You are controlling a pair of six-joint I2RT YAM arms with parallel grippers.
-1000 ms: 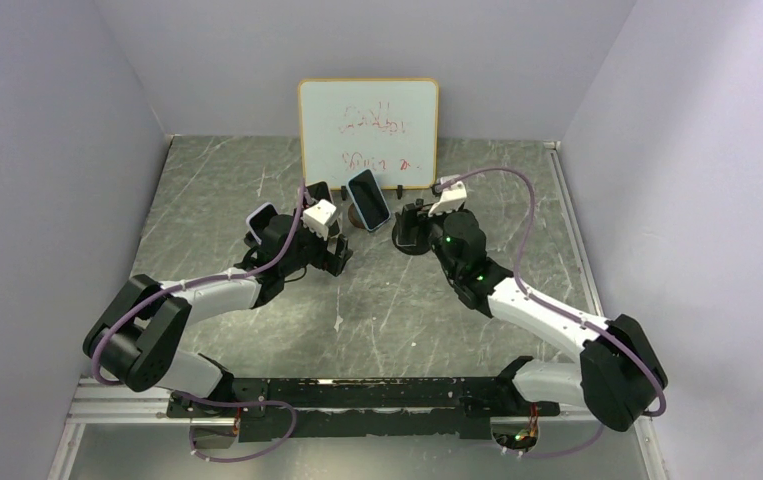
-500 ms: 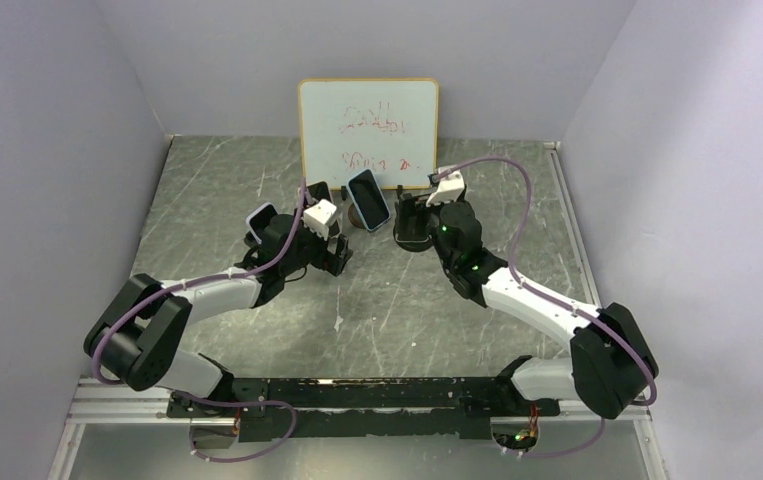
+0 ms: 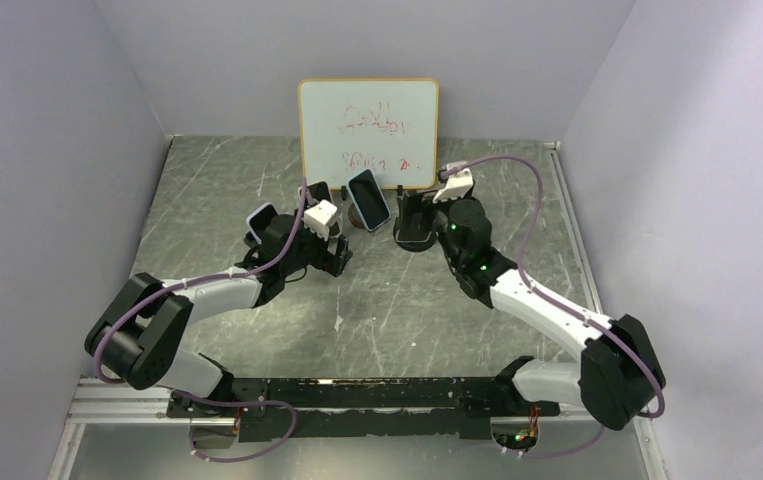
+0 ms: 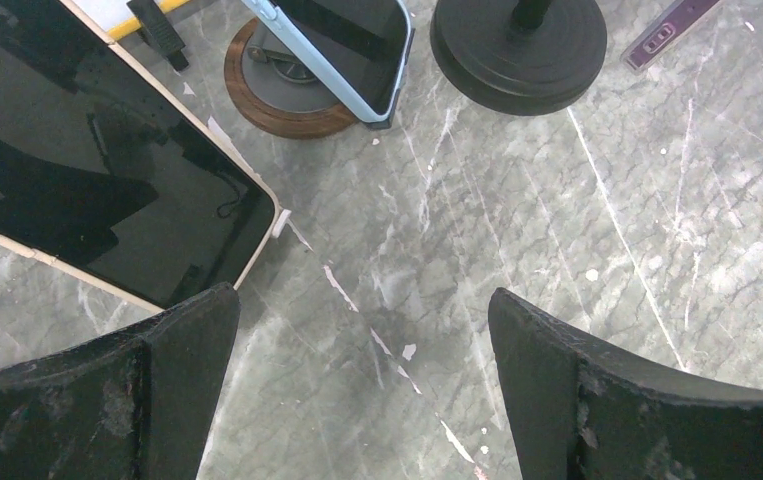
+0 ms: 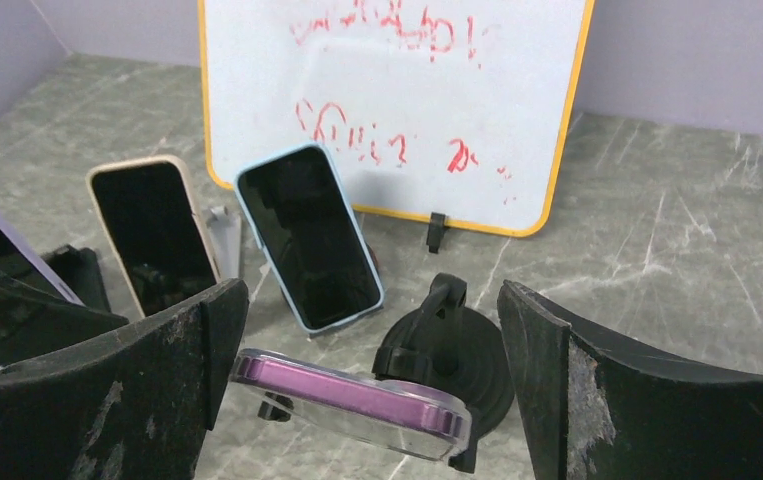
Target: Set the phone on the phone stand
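A purple phone in a clear case stands steeply tilted on the cradle of a black round-based phone stand. My right gripper is open around it. The left finger is at the phone's end and the right finger is clear of it. In the top view the right gripper hovers over the black stand. My left gripper is open and empty over bare table, left of the stand's base. The purple phone's tip shows at that view's top right.
A blue-cased phone leans on a brown round stand. A beige-cased phone and a lilac phone stand further left. A whiteboard with red scribbles stands behind them. Grey walls enclose the table.
My right wrist has shifted a little away from me, towards the whiteboard, staying over the black stand. The left arm has not moved.
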